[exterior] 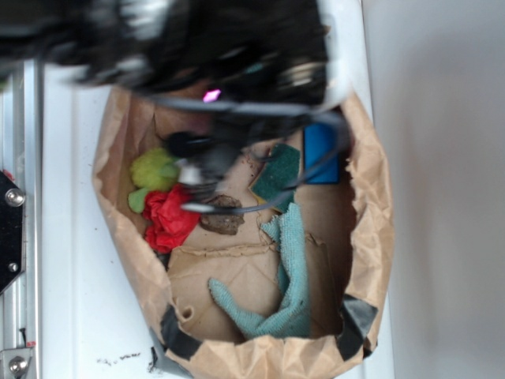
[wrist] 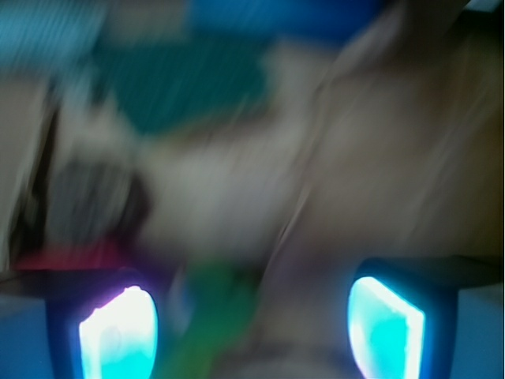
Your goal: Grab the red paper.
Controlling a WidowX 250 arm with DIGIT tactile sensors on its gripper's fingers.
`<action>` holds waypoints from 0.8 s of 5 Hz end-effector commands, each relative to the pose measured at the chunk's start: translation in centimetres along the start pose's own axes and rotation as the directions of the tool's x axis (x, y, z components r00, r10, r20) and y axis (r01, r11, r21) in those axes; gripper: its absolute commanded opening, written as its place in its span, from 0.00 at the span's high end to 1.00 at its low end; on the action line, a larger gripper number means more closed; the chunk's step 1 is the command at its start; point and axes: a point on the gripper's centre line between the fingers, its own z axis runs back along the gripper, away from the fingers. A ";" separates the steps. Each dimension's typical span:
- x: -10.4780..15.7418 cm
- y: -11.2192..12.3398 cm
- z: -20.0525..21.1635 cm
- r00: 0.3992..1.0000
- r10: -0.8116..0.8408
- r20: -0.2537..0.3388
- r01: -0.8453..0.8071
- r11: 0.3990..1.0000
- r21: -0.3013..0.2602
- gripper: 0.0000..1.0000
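I see my gripper [wrist: 252, 328] with fingers spread wide, blurred, moving just to the side of the red paper [exterior: 168, 217] beside the lime-green plush toy [exterior: 153, 170] in the paper-lined bin [exterior: 371, 197].

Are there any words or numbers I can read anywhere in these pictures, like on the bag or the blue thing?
No words, numbers or signs can be read in either picture.
The brown paper bag: plain, no print showing.
The blue block: no label showing.
The red paper: no writing showing.
The wrist view is too blurred to read anything, including around the claw.
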 end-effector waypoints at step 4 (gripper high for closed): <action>-1.2 -0.8 2.8 0.993 -0.047 0.111 0.045 0.999 0.022 0.00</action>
